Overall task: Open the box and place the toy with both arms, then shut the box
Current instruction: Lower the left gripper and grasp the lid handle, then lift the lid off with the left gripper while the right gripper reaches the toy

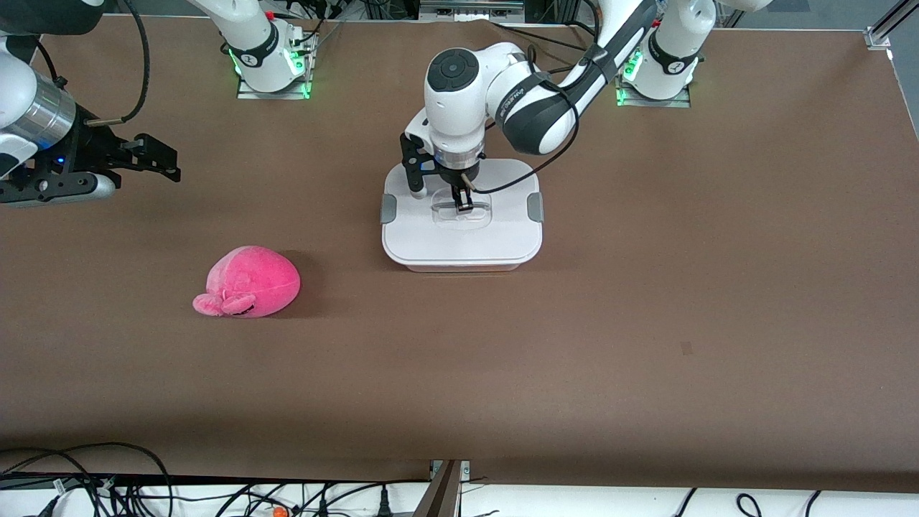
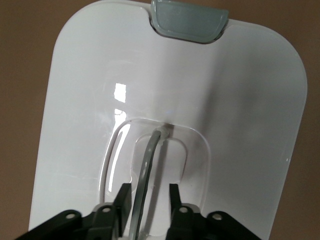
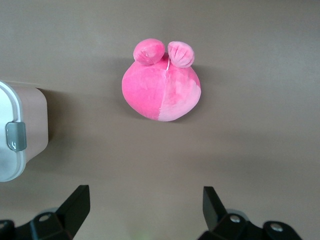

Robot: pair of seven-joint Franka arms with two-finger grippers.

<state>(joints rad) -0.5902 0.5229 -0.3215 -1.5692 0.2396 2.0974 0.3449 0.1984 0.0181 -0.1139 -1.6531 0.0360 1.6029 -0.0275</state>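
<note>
The box (image 1: 459, 237) stands mid-table with its white lid (image 2: 210, 90) on and the grey side clips (image 1: 535, 207) up. My left gripper (image 1: 463, 205) is lowered into the lid's recessed centre. In the left wrist view its fingers (image 2: 125, 192) straddle the thin grey handle (image 2: 147, 155), narrowed but open, with a gap still showing on one side. The pink plush toy (image 1: 251, 280) lies on the table nearer the front camera, toward the right arm's end. My right gripper (image 1: 161, 159) hangs wide open and empty over the table; its wrist view shows the toy (image 3: 161, 92) and a box corner (image 3: 20, 125).
The brown table mat (image 1: 646, 323) spreads around the box and the toy. Loose cables (image 1: 108, 488) lie below the table's front edge. Both arm bases (image 1: 269, 57) stand along the back edge.
</note>
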